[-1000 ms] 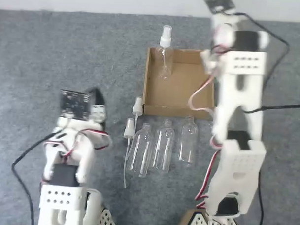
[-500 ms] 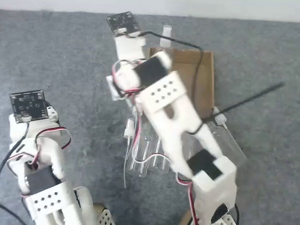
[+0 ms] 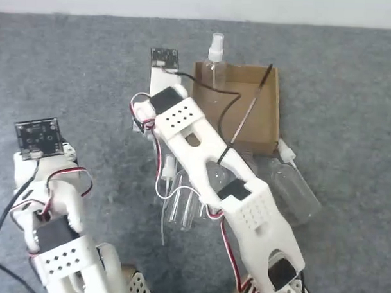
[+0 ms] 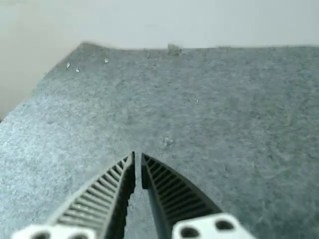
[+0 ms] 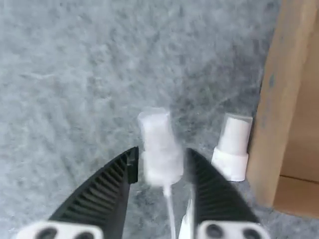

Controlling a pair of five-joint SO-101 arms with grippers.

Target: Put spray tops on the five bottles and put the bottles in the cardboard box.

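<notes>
Straddling a spray top beside the cardboard box, the right fingers stand parted; the left fingers clench nothing.

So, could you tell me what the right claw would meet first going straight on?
Probably the loose spray top, which sits right between the open jaws of the right claw; below it is grey carpet. The second spray top beside the cardboard box lies outside that line.

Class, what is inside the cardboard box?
One bottle with a spray top, in the far left corner of the box. The right arm hides the near left corner.
</notes>
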